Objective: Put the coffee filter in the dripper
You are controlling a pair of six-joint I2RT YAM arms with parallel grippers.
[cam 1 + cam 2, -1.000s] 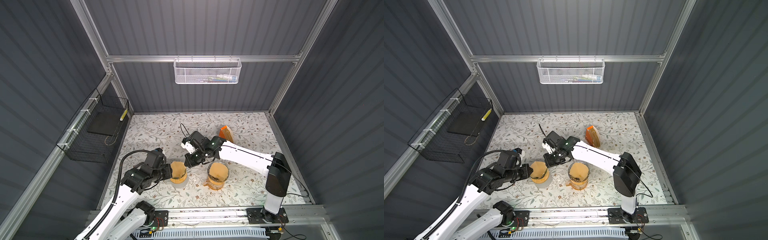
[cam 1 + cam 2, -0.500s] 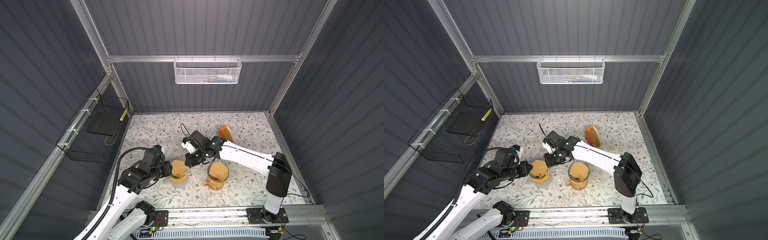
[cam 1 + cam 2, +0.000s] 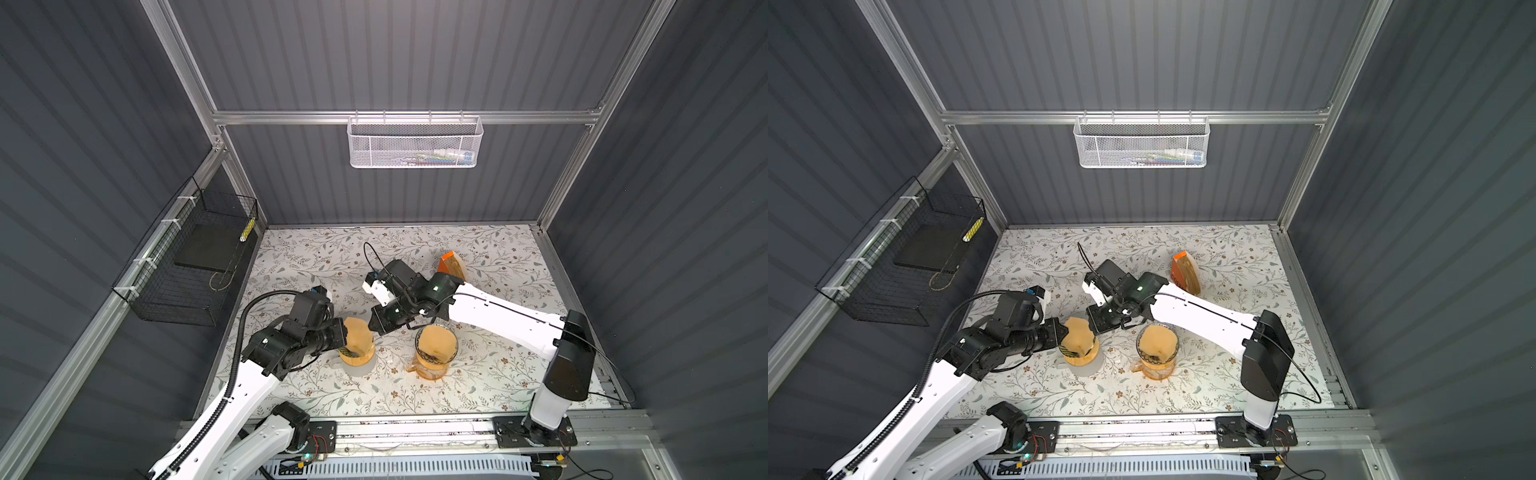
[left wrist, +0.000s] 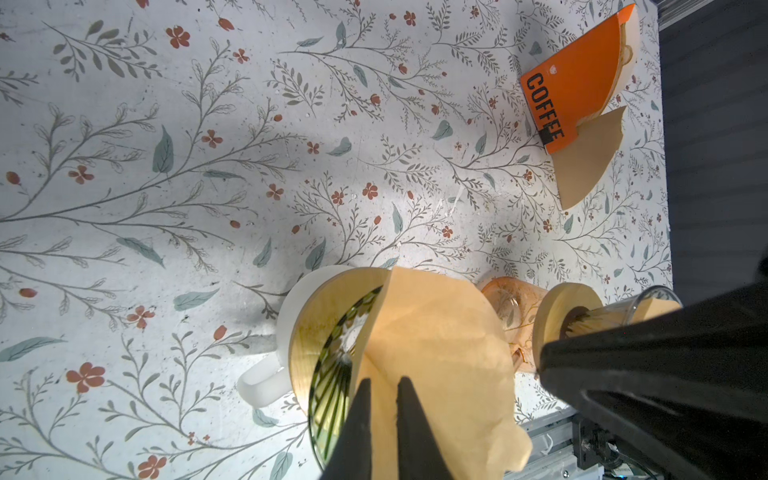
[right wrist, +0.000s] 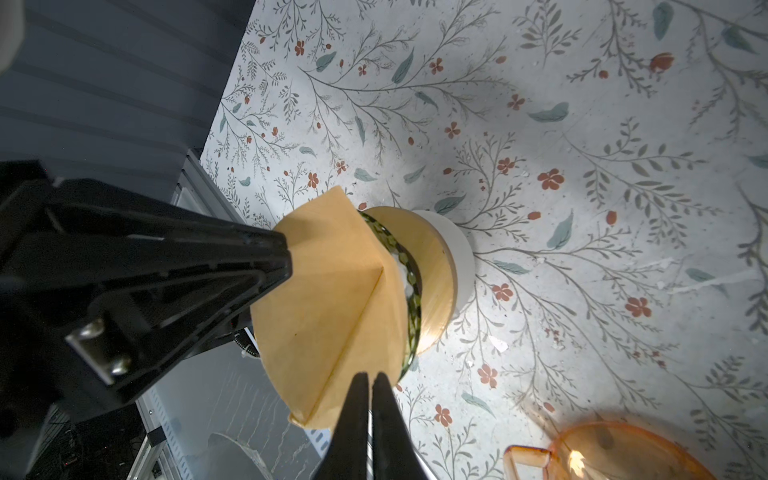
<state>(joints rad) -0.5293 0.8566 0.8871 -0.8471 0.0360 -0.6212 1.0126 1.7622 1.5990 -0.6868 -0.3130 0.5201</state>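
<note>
tugging unevenly could tear the thin tan paper coffee filter [image 4: 436,332] or tip the wood-collared, ribbed dripper [image 4: 307,324] off its white mug [image 4: 286,303]. the creased cone leans half inside the dripper's mouth; the left gripper [image 4: 382,388] pinches its rim, the right gripper [image 5: 368,380] is closed at its far edge, grip unclear.

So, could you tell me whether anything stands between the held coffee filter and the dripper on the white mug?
Nothing visible does. The coffee filter rests at the mouth of the dripper, pinched by the left gripper and the right gripper at opposite edges. The dripper's ribbed inside beside it is bare.
</note>
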